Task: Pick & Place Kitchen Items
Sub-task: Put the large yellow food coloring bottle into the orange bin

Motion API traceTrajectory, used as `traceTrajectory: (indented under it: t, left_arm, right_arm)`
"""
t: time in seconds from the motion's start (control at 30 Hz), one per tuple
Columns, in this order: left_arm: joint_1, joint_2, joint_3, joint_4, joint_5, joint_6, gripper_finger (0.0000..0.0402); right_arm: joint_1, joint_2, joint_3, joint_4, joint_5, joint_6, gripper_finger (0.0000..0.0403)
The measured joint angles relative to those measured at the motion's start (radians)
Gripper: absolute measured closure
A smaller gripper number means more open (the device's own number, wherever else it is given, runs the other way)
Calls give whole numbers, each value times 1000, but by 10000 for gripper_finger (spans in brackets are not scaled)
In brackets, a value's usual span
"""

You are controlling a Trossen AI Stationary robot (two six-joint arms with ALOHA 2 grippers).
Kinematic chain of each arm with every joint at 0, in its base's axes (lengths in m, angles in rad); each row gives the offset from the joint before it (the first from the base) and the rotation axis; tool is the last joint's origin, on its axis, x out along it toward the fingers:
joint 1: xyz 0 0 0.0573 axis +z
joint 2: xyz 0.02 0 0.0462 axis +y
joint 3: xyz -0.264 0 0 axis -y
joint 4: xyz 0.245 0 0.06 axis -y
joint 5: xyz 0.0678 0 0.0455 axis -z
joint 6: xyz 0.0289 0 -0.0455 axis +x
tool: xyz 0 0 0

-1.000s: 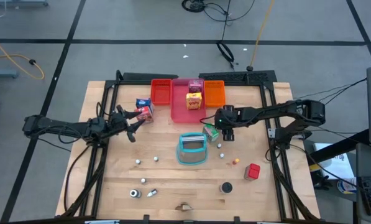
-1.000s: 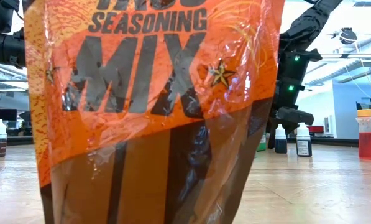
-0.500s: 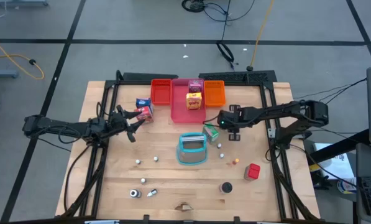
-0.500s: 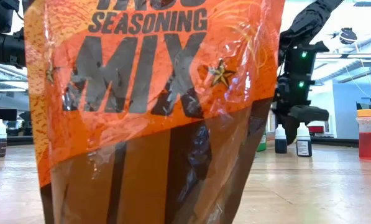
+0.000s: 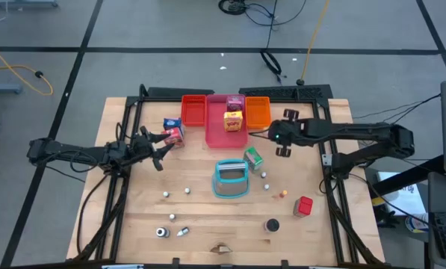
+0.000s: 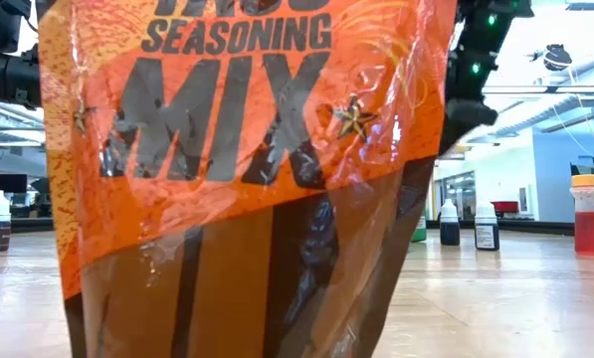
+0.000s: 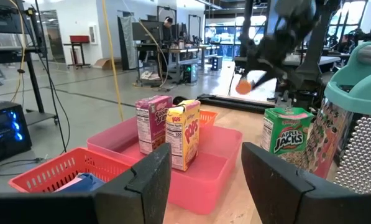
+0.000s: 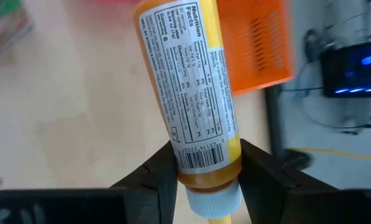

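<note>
Hidden and cut off

A taco seasoning mix packet [image 6: 247,179] fills the low view, hiding most of the table; beyond the left gripper's fingers [image 7: 141,186], a grater [image 7: 365,143] runs off frame.

High view: straight down over the whole table [image 5: 208,224], both arms in frame. Low view: table height, facing across into the room, lens almost wholly blocked by a seasoning packet [image 6: 247,179] pressed close. Left wrist view looks level across the pink tray [image 7: 197,180], which the high view shares; right wrist view points steeply down, very near an orange bottle [image 8: 188,93].
</note>
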State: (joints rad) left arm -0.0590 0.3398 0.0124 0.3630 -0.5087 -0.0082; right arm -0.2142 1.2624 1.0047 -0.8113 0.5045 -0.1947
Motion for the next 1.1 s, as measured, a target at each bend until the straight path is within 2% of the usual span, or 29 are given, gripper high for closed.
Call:
traceTrajectory:
  t: [0.13, 0.33, 0.47, 0.63, 0.8, 0.9, 1.1]
  left_arm:
    - [0, 0, 0, 0, 0, 0, 204]
    - [0, 0, 0, 2, 0, 0, 204]
    - [0, 0, 0, 13, 1, -27, 204]
    - [0, 0, 0, 78, 1, -83, 204]
    - [0, 0, 0, 149, 1, -125, 204]
    - [0, 0, 0, 155, 1, -126, 204]
    - [0, 0, 0, 155, 1, -134, 204]
  right_arm:
    - [0, -2, 67, -13, 81, -22, 275]
    - [-2, 48, 135, -3, 218, -165, 275]
    - [-23, 77, 157, 18, 242, -221, 276]
    - [-33, 109, 158, 107, 326, -321, 276]
    - [-25, 133, 158, 219, 401, -469, 276]
    - [-26, 161, 158, 305, 482, -594, 276]
    - [-49, 226, 157, 349, 493, -768, 276]
